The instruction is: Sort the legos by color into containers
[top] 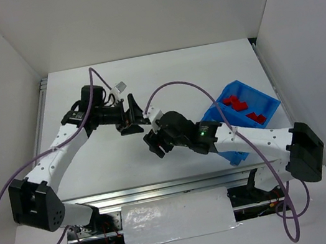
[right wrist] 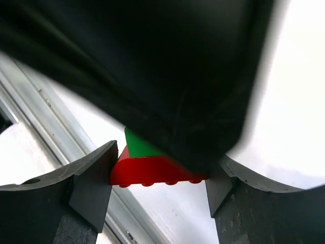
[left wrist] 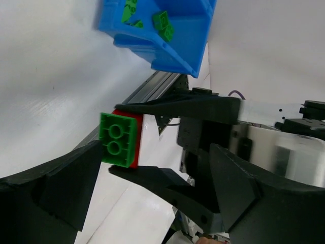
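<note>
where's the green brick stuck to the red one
Left wrist view, left of centre: the green brick, stuck to a red brick, is pinched in the right tool, with the blue bin beyond it.

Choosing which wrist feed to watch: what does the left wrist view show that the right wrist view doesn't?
Only left wrist: the bin holding green legos, and the hollow underside of the green brick. Only right wrist: the long side of the red brick, under a dark blur that fills the upper frame. Both: the brick pair, green on red, gripped in the right jaws.
</note>
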### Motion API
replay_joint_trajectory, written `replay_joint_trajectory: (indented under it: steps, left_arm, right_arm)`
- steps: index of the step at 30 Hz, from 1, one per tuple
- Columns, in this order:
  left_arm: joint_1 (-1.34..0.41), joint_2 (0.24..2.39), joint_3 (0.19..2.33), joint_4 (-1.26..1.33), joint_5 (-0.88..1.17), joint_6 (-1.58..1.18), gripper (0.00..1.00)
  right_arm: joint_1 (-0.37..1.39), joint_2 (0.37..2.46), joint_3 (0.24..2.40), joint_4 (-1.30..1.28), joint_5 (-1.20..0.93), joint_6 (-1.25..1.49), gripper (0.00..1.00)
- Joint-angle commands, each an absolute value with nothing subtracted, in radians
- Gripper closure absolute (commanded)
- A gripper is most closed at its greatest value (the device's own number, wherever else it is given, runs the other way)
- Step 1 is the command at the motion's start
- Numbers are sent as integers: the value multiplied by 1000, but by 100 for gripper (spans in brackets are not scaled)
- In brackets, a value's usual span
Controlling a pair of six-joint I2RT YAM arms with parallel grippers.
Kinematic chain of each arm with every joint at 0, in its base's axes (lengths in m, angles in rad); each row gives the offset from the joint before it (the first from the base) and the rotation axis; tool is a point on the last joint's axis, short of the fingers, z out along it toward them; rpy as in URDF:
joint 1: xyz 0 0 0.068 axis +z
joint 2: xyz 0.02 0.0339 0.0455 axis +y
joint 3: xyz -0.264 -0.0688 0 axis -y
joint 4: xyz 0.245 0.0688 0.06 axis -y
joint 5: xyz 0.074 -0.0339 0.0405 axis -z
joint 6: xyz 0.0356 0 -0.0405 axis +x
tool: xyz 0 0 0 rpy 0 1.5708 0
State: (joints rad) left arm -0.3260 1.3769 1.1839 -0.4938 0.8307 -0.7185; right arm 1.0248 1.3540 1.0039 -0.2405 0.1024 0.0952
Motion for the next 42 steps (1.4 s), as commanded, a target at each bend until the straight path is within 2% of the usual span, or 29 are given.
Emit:
replay_joint_trajectory:
  steps: [1, 9, 18, 27, 28, 30, 32, 33, 34, 42]
  left_arm:
    - [-342, 1413, 1203, -466, 830, -732, 3]
    - [-359, 1431, 1193, -465, 819, -712, 3]
    - [-408, 1448, 1189, -377, 890, -767, 14]
    - [-408, 1485, 1203, -354, 896, -776, 44]
    - [-408, 1491, 1204, -348, 900, -776, 56]
    - [-408, 1502, 1215, -350, 904, -769, 72]
    - [-408, 1509, 1224, -353, 908, -761, 78]
    - [-408, 1514, 1232, -351, 913, -759, 92]
    - [-408, 1525, 1235, -347, 920, -756, 98]
    - [-393, 1514, 1316, -377, 853, -698, 100]
  right_arm:
    - [1009, 1279, 1003, -226, 164, 98, 100]
    - [957, 1221, 989, -186, 161, 118, 100]
    - [916, 1250, 1031, -135, 155, 120, 100]
    - [910, 1273, 1065, -127, 87, 120, 100]
    - [907, 1276, 1066, -130, 69, 120, 100]
    - [905, 1279, 1065, -133, 58, 118, 100]
    - [904, 1279, 1062, -140, 20, 109, 100]
    - [904, 1281, 1062, -146, 6, 100, 100]
    - [894, 1284, 1062, -162, 3, 97, 100]
    - [822, 1224, 996, -227, -112, 81, 100]
